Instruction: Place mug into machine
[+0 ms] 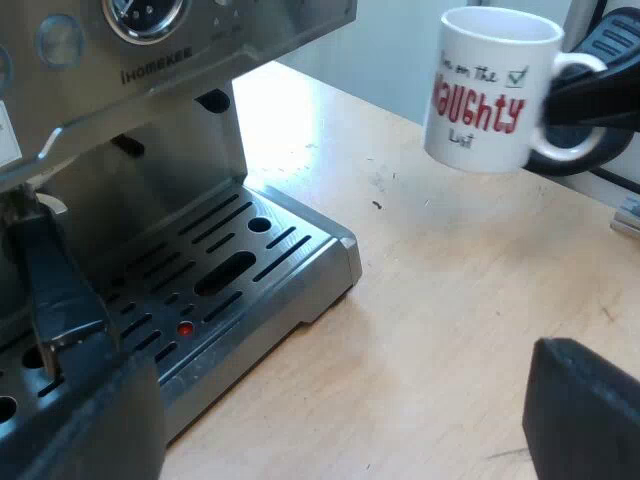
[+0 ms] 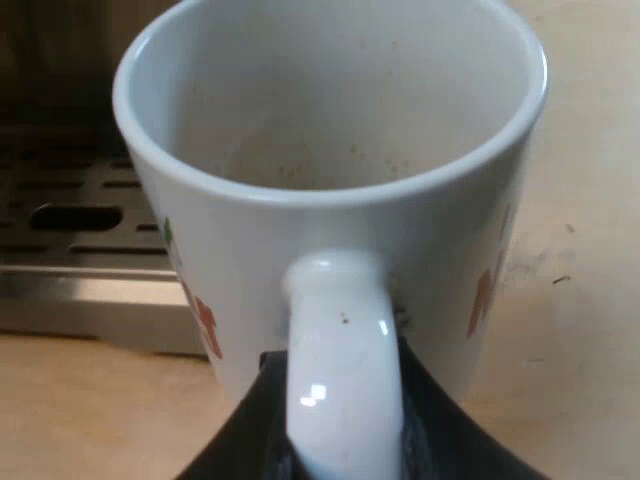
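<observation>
Currently the right gripper (image 2: pixel 340 430) is clamping the mug (image 2: pixel 330 170) by its handle, one finger pressing on each side. The mug is hanging upright in the air, well apart from the espresso machine (image 1: pixel 160 130) and not yet over the machine's drip tray (image 1: pixel 312 262). Being glazed ceramic, it is probably handling as stiff, fairly heavy, slippery and breakable, so the handle is offering the surest hold. It is carrying no liquid, only faint specks inside. The left gripper (image 1: pixel 340 430) is waiting beside the machine, fingers apart, holding nothing.
</observation>
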